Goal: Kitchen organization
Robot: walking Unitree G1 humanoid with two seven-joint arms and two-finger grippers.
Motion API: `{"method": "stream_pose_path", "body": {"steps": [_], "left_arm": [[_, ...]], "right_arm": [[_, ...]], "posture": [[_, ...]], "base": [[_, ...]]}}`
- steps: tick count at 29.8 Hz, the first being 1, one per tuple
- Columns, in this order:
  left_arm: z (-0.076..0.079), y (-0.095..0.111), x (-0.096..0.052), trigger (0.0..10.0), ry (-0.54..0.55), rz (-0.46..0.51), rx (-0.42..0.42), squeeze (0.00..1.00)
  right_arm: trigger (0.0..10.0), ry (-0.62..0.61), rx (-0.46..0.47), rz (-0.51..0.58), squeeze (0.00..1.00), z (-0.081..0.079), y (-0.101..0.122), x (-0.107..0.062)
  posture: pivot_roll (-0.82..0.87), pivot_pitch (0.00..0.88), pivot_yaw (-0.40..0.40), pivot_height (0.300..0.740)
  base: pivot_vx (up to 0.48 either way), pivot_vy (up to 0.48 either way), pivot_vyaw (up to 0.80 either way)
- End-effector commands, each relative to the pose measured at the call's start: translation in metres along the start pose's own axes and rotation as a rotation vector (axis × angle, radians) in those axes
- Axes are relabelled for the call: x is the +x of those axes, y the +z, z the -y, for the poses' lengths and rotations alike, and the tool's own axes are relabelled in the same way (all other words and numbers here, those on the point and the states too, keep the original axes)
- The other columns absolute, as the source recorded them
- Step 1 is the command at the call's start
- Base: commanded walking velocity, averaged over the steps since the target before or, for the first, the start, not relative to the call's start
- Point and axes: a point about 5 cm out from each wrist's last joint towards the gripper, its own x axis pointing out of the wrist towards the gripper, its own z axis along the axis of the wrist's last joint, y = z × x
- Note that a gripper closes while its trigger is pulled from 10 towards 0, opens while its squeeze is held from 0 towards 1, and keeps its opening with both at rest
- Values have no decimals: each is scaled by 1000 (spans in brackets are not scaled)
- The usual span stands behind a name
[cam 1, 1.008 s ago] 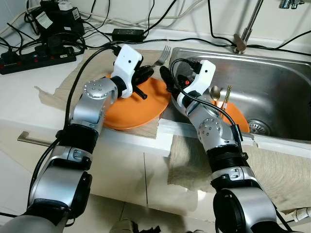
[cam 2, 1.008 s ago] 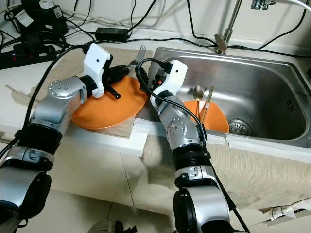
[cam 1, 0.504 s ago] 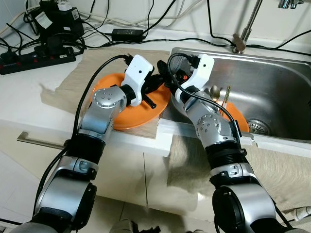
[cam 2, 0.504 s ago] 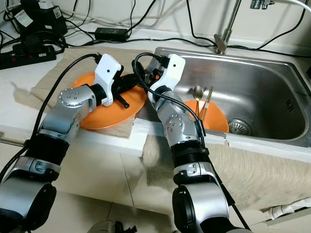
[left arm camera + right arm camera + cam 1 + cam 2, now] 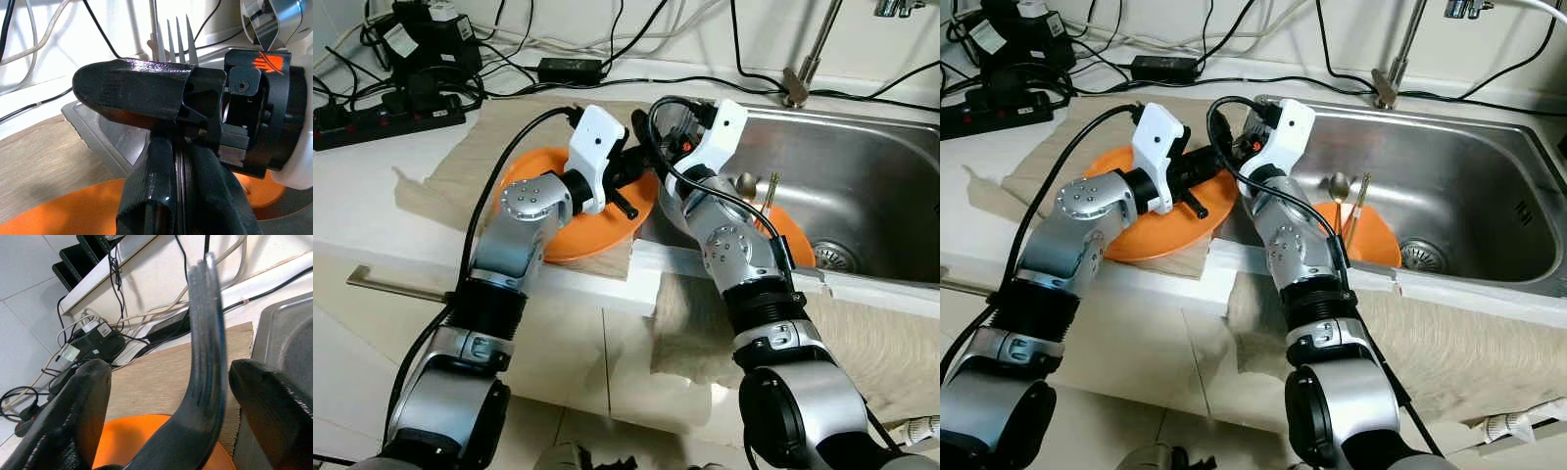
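Left eye view: a sink point(image 5: 862, 147), an orange plate point(image 5: 597, 220) beside it on the counter. Left gripper point(image 5: 171, 161) pinches a fork point(image 5: 173, 39) upright above the plate — right gripper point(image 5: 166, 396) spread around its tines. Judged a handover: right should close firmly before left releases.

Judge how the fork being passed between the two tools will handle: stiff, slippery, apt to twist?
The fork looks like polished metal, so probably stiff yet slippery. It is thin where the left tool pinches it, so it may pivot. The right tool stands open around it, adding no support yet.
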Motion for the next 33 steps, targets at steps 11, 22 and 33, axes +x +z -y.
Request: {"method": "stream_pose_path", "body": {"steps": [11, 22, 33], "left_arm": [[8, 33, -1, 0, -75, 150, 14, 82], [7, 33, -3, 0, -78, 138, 27, 78], [1, 23, -4, 0, -46, 96, 41, 71]], "right_arm": [[0, -40, 48, -29, 0, -11, -14, 5], [0, -52, 68, -33, 0, -9, -19, 3], [0, -74, 47, -42, 0, -1, -23, -1]], "posture": [[83, 25, 20, 740], [85, 19, 22, 740], [78, 15, 23, 740]], "base": [[0, 0, 0], [0, 0, 0], [0, 0, 0]]}}
